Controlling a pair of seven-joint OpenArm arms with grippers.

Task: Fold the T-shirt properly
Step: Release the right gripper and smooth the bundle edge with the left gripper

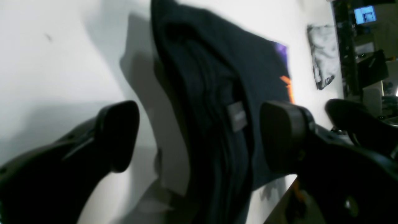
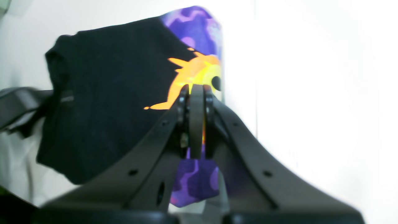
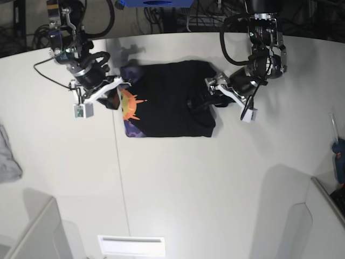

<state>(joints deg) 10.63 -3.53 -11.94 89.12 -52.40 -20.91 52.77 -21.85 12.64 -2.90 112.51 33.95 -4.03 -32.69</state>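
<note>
The black T-shirt (image 3: 167,102) lies folded on the white table (image 3: 188,178), with its orange sun face on purple at the left edge (image 3: 129,105). My right gripper (image 3: 119,91) is at that printed edge. In the right wrist view its fingers (image 2: 196,102) are shut in the air above the printed cloth (image 2: 196,68), and purple cloth lies flat on the table. My left gripper (image 3: 202,100) is at the shirt's right edge. In the left wrist view it (image 1: 199,137) is open, with bunched black folds (image 1: 217,93) between its fingers.
A small grey cloth (image 3: 8,156) lies at the table's left edge and also shows in the left wrist view (image 1: 323,56). A blue object (image 3: 339,156) sits at the right edge. Cables and equipment (image 3: 205,16) run behind the table's far edge.
</note>
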